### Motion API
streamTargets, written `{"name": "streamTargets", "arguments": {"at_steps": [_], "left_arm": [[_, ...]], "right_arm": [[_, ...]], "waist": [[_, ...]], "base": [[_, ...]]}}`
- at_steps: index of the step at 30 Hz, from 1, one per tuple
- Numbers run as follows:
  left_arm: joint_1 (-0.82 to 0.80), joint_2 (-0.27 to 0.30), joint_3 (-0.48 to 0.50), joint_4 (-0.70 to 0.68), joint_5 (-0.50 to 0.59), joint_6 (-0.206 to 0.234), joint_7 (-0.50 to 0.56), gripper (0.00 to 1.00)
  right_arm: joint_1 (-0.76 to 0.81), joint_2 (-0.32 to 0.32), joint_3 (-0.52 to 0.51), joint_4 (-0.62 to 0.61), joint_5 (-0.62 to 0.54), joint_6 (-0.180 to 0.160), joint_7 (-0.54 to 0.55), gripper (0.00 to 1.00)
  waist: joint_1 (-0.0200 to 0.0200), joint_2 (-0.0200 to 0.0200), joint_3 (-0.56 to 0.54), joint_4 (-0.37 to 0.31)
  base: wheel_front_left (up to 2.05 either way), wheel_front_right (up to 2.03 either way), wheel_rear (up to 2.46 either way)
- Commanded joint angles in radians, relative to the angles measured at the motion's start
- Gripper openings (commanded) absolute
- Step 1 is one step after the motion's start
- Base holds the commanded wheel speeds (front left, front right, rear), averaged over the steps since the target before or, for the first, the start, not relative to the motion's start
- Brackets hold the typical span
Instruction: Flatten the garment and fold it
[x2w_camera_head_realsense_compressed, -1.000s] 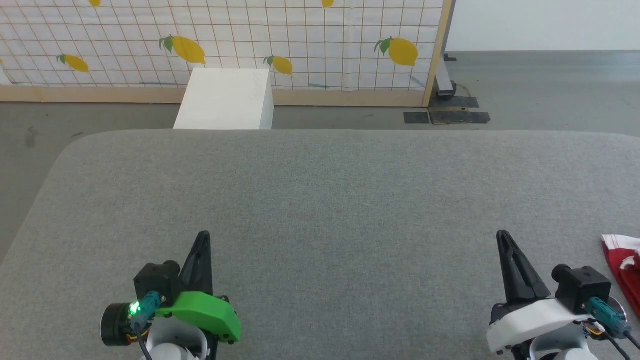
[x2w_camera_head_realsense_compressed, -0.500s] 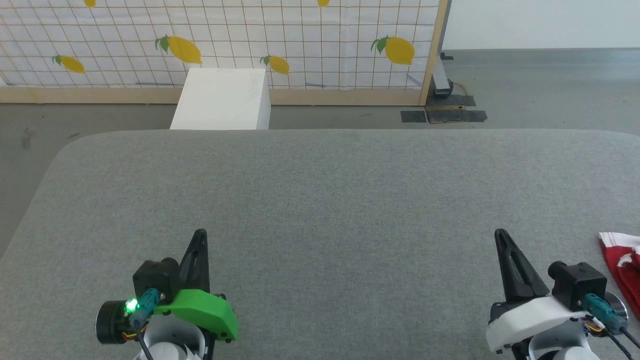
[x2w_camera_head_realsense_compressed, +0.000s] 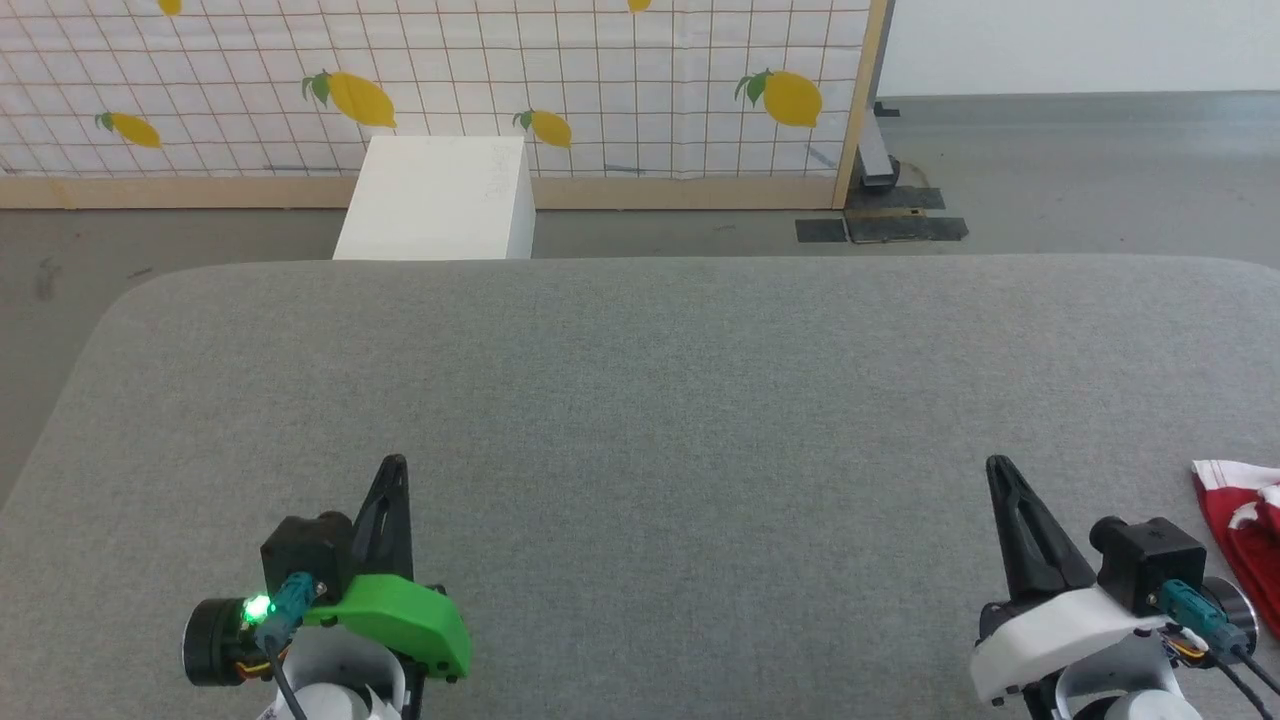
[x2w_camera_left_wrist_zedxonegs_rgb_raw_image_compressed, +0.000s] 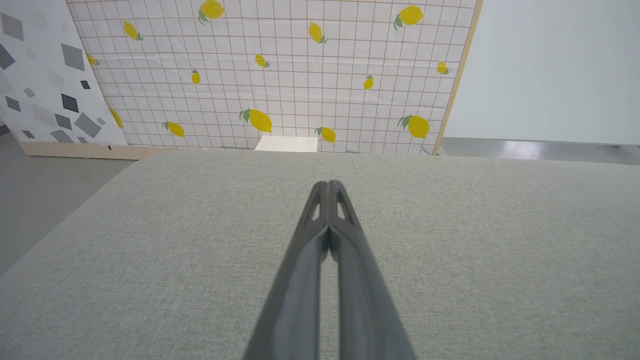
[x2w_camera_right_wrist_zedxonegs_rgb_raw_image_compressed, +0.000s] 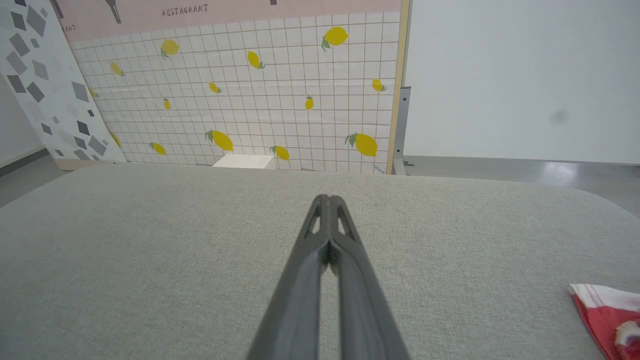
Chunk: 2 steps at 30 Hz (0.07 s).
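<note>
A corner of the bright red garment (x2w_camera_head_realsense_compressed: 1245, 530) with a white band lies on the grey table at the far right edge of the head view. The same corner of the garment (x2w_camera_right_wrist_zedxonegs_rgb_raw_image_compressed: 607, 315) sits low on the right in the right wrist view; most of it is cut off. My right gripper (x2w_camera_head_realsense_compressed: 995, 468) stands shut and empty just left of it, not touching; its tips (x2w_camera_right_wrist_zedxonegs_rgb_raw_image_compressed: 327, 200) meet in the wrist view. At the lower left my left gripper (x2w_camera_head_realsense_compressed: 395, 465) is shut too, tips together (x2w_camera_left_wrist_zedxonegs_rgb_raw_image_compressed: 327, 185), holding nothing.
The grey padded table (x2w_camera_head_realsense_compressed: 640, 400) spreads wide ahead of both grippers. Beyond its far edge stand a white box (x2w_camera_head_realsense_compressed: 435, 200) on the floor and a lemon-patterned screen (x2w_camera_head_realsense_compressed: 450, 80). Its wooden post (x2w_camera_head_realsense_compressed: 860, 100) rises at the back right.
The whole head view has drifted slightly, so the camera has moved a little. Both grippers stay shut and the garment lies where it was.
</note>
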Motion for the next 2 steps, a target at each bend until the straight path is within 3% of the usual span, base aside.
{"name": "streamTargets", "arguments": {"at_steps": [1,2], "left_arm": [[0.016,-0.006,0.008,-0.008,0.02,-0.007,0.008,0.0],[0.017,-0.007,0.009,-0.011,0.023,-0.008,0.01,0.0]], "right_arm": [[-0.013,0.0,0.001,-0.01,-0.013,-0.001,0.007,0.0],[-0.013,0.0,0.002,-0.012,-0.015,-0.001,0.009,0.0]], "waist": [[0.0,0.0,0.0,-0.001],[0.0,0.0,0.0,-0.002]], "base": [[0.0,0.0,0.0],[0.0,0.0,0.0]]}}
